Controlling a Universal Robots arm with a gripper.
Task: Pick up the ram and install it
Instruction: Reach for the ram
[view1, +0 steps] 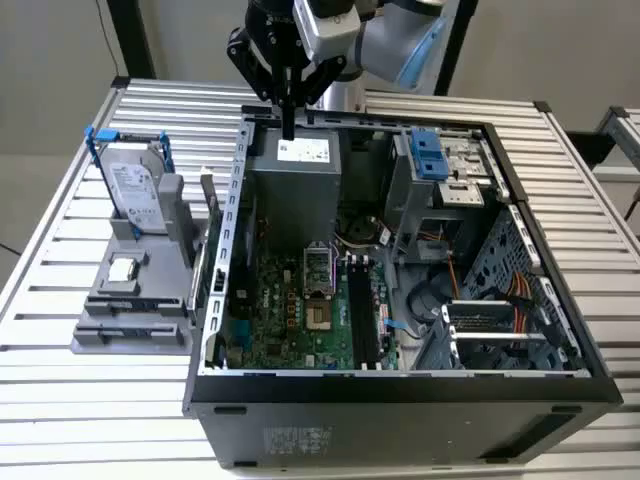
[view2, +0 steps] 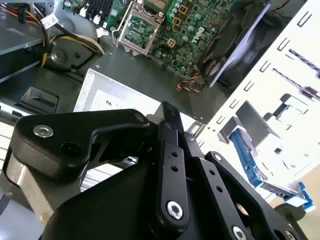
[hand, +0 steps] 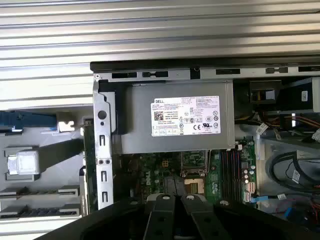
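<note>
Claw (view1: 288, 128) hangs above the power supply (view1: 295, 185) at the far end of the open case (view1: 400, 385), fingers pinched narrow with nothing between them. The ram (hand: 89, 160) stands on edge in the grey holder (view1: 130, 310) just outside the case's side wall. From the claw it lies toward the exterior view's left and nearer that camera, its long axis running square to the wall.
</note>
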